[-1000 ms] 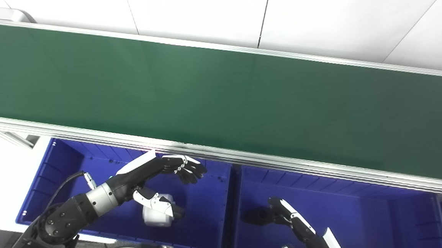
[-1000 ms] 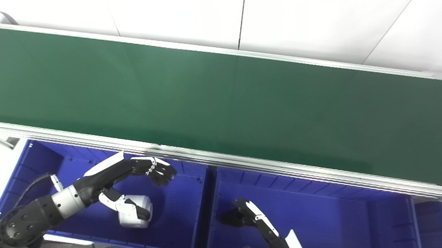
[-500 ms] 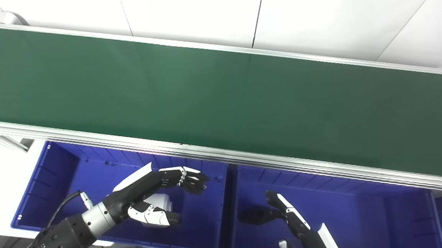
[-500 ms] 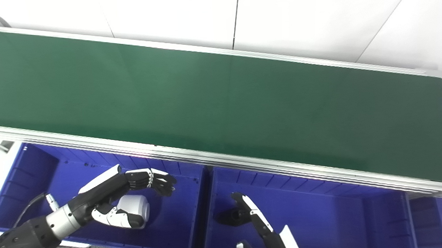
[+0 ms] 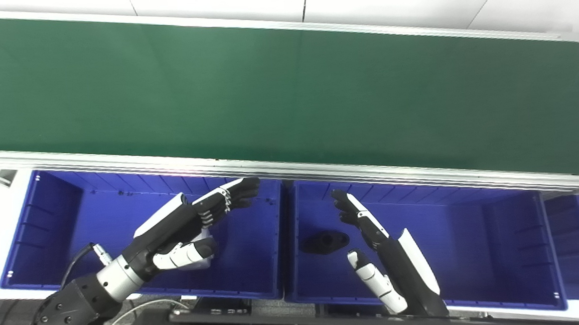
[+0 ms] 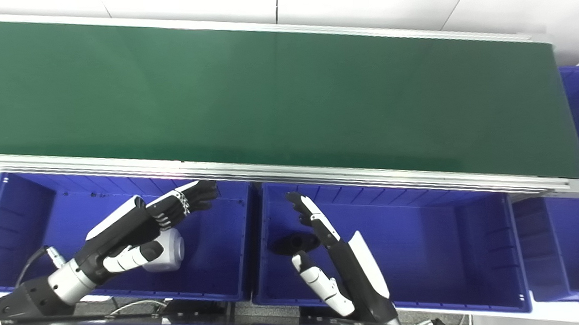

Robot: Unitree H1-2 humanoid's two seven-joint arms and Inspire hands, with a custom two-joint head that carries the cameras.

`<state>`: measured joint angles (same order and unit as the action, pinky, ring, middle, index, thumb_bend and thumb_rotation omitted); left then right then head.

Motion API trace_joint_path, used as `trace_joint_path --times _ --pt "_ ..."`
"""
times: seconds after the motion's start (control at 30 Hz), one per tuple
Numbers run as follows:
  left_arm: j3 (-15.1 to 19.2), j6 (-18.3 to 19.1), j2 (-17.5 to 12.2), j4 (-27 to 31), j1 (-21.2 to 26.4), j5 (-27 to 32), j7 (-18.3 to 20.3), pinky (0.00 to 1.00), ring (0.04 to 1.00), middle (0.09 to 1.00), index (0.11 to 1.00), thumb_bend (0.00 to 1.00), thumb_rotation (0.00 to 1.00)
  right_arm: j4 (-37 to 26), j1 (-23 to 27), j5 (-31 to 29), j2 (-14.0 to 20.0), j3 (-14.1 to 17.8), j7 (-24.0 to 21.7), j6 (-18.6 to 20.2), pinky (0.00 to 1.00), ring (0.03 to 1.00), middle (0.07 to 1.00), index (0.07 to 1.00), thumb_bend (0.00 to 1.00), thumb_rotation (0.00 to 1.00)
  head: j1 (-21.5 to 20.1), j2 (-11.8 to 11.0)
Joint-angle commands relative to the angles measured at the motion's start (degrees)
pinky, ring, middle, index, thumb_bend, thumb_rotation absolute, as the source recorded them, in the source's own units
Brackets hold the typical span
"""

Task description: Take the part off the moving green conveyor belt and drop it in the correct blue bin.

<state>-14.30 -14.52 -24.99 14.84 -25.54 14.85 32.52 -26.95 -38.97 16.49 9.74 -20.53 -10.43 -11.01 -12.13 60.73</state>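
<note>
The green conveyor belt (image 5: 285,87) runs across the upper half of the frame, its surface bare from edge to edge. Below its metal rail sit the blue bins.

My left hand (image 5: 193,226) hangs over the left blue bin (image 5: 47,232) in the lower left of the frame, fingers (image 5: 231,195) stretched out toward the belt rail and spread from the thumb; it holds nothing. A white part (image 6: 171,249) lies on the floor of that bin, just beside and partly under my thumb; I cannot tell whether thumb and part touch.

My right hand (image 5: 375,242) is over the middle blue bin (image 5: 475,241) in the lower centre, flat and extended, fingertips (image 5: 339,199) pointing up toward the rail, thumb set apart lower down; it too holds nothing. A black part (image 5: 324,241) rests on that bin's floor, just left of my right hand and clear of it.

Another blue bin (image 6: 566,251) shows at the lower right edge.
</note>
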Motion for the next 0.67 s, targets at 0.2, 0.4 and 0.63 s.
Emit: trace_joint_path --times 0.2,0.4,0.63 --pt "0.48 0.86 -1.71 0.64 1.11 2.04 2.05 0.99 1.000 1.000 0.977 0.45 0.82 -2.31 0.62 1.41 -1.39 -0.65 0.15 1.65 0.88 0.933 0.961 0.937 0.53 1.00 -4.66 0.01" --pt "0.15 1.20 -1.28 0.33 1.53 2.06 2.71 0.98 1.000 1.000 0.988 0.45 0.82 -2.36 0.57 0.50 -1.24 -0.68 -0.02 2.25 0.89 0.937 0.966 0.948 0.53 1.00 -3.22 -0.32" --pt "0.27 2.69 -1.82 0.83 1.32 3.09 2.96 1.00 1.000 1.000 0.989 0.45 0.77 -2.74 0.63 1.75 -1.62 -0.97 0.15 2.49 0.89 0.934 0.961 0.938 0.53 1.00 -8.14 0.47"
